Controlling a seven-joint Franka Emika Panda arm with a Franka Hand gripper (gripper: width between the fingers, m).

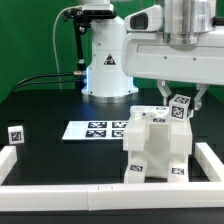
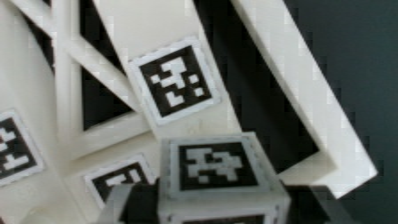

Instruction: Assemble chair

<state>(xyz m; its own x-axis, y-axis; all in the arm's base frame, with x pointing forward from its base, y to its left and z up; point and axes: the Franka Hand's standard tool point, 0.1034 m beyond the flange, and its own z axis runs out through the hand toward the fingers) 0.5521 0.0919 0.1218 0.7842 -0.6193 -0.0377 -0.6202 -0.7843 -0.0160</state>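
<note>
The partly joined white chair stands on the black table at the exterior view's right, with square tags on its faces. My gripper hangs just above its upper right corner and is shut on a small white tagged chair part. In the wrist view the held part sits between my fingers, with the gripper closed round it. Beyond it lie the chair's slanted white panels and a tag. Another small tagged chair part stands alone at the exterior view's left.
The marker board lies flat on the table left of the chair. White border rails run along the front and sides. The robot's white base stands at the back with black cables beside it.
</note>
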